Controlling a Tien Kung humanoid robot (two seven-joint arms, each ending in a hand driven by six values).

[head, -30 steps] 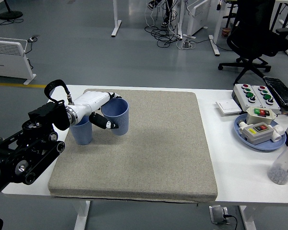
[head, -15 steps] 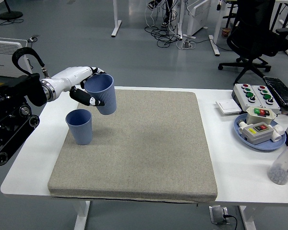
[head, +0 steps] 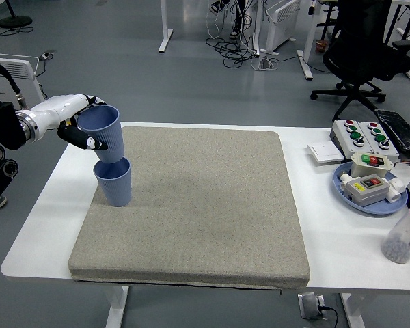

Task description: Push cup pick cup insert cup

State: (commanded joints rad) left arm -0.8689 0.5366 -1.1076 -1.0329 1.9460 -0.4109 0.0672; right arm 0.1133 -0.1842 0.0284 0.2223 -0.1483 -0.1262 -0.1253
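The left hand (head: 78, 123) grips a blue cup (head: 102, 132) directly above the standing cup (head: 113, 181).

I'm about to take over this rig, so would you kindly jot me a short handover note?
Left hand: shut on the upper blue cup, held just above the lower blue cup.
Right hand: not in view.
Lower blue cup stands upright at the grey mat's left side.
Done: cup picked up and brought over the other.
Left: lower it in, let go.
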